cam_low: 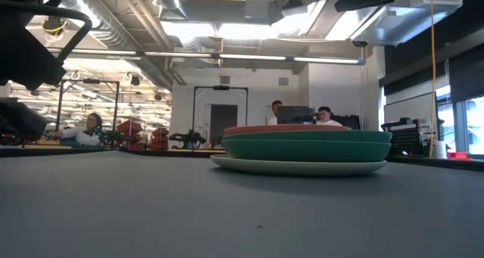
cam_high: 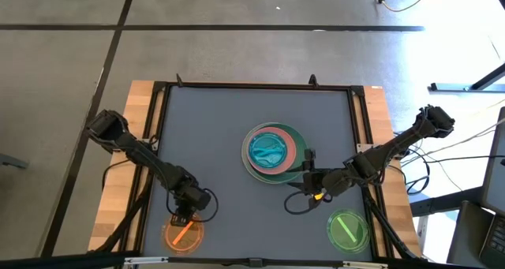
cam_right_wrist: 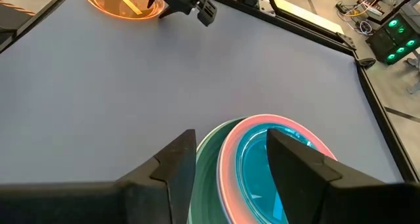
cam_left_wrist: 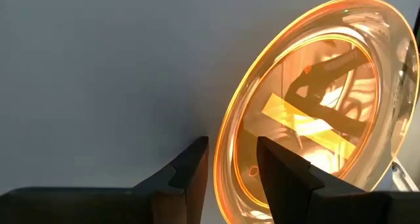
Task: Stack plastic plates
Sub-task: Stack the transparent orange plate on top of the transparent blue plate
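Observation:
A stack of plates (cam_high: pixel 272 151) stands mid-table: cream-white at the bottom, then green, then pink, with a translucent teal plate (cam_right_wrist: pixel 262 171) on top. It also shows in the low view (cam_low: pixel 302 148). A translucent orange plate (cam_high: pixel 183 234) lies flat at the near left. A lime green plate (cam_high: pixel 347 229) lies flat at the near right. My left gripper (cam_high: pixel 183 217) is open at the orange plate's far rim (cam_left_wrist: pixel 226 178). My right gripper (cam_high: pixel 308 160) is open at the stack's right side, its fingers (cam_right_wrist: pixel 177 161) well above the stack's rim. My left gripper has the orange plate's far rim (cam_left_wrist: pixel 223 184) between its open fingers. One finger is outside the plate and one is over its inside. It comes from the far side, slanting down. The plate lies flat on the mat. I cannot tell whether a finger touches it.
A black frame (cam_high: pixel 252 86) borders the grey mat, with wooden table strips (cam_high: pixel 138 143) outside it. Cables (cam_high: pixel 296 202) hang by both wrists. Bare mat lies between the stack and the two single plates. People sit in the room behind the table (cam_low: pixel 325 114).

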Robot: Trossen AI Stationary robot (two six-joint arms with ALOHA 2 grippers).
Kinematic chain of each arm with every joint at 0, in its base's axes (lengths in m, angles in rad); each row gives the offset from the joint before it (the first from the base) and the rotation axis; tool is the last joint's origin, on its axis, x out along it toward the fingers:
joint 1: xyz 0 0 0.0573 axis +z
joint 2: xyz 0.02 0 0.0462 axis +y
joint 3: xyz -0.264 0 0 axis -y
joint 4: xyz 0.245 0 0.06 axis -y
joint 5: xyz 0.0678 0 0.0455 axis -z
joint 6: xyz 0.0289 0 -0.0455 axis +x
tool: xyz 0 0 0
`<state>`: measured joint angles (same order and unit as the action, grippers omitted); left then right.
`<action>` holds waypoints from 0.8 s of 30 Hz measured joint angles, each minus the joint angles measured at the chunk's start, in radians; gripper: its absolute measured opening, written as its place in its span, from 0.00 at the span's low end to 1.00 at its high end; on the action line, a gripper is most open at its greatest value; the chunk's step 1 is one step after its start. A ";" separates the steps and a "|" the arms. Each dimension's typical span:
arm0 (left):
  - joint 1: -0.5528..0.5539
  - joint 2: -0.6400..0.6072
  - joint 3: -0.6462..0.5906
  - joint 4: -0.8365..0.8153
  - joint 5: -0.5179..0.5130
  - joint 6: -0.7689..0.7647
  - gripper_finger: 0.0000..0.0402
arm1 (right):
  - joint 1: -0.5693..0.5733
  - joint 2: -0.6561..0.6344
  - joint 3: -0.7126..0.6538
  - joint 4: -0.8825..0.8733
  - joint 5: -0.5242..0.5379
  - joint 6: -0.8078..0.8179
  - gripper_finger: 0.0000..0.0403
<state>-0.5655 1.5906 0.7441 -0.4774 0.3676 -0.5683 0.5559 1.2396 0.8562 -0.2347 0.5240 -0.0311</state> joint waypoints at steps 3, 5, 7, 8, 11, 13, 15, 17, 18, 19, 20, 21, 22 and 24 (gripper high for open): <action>0.001 0.003 0.000 -0.001 0.004 -0.001 0.29 | 0.000 0.000 0.000 0.000 0.000 0.000 0.45; 0.001 0.004 0.000 -0.002 0.002 -0.001 0.25 | 0.000 0.000 0.000 0.000 0.000 0.000 0.45; 0.005 0.004 -0.001 -0.004 0.001 0.003 0.20 | 0.000 0.000 0.000 0.000 0.000 0.000 0.45; 0.009 0.005 -0.001 -0.005 0.001 0.010 0.17 | 0.000 0.000 0.000 0.000 0.000 0.000 0.45; 0.029 0.006 -0.002 -0.008 0.008 0.042 0.08 | 0.000 0.000 0.000 0.000 0.000 0.000 0.45; 0.048 0.008 -0.003 0.000 0.030 0.057 0.03 | 0.000 0.000 0.000 0.000 0.000 0.000 0.45; 0.068 0.008 -0.003 -0.001 0.045 0.070 0.01 | 0.000 0.000 0.000 0.000 0.000 0.000 0.45; 0.085 0.008 -0.003 -0.003 0.050 0.074 0.01 | 0.000 0.000 0.000 0.000 0.000 0.000 0.45; 0.093 0.008 -0.003 -0.004 0.049 0.075 0.01 | 0.000 0.000 0.000 0.000 0.000 0.000 0.45; 0.100 0.005 -0.003 -0.007 0.050 0.078 0.01 | 0.000 0.000 0.000 0.001 0.000 0.000 0.45; 0.109 0.001 -0.003 -0.011 0.055 0.085 0.01 | 0.000 0.000 0.000 0.000 0.000 0.000 0.45; 0.119 -0.001 -0.003 -0.011 0.065 0.091 0.01 | 0.000 0.000 0.000 0.000 0.000 0.000 0.45; 0.131 -0.008 -0.003 -0.015 0.073 0.096 0.01 | 0.000 0.000 0.000 0.000 0.000 0.000 0.45; 0.162 -0.028 0.007 -0.053 0.068 0.111 0.01 | 0.000 0.000 0.000 0.000 0.000 -0.001 0.45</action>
<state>-0.4034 1.5625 0.7509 -0.5304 0.4359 -0.4576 0.5560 1.2396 0.8558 -0.2344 0.5243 -0.0319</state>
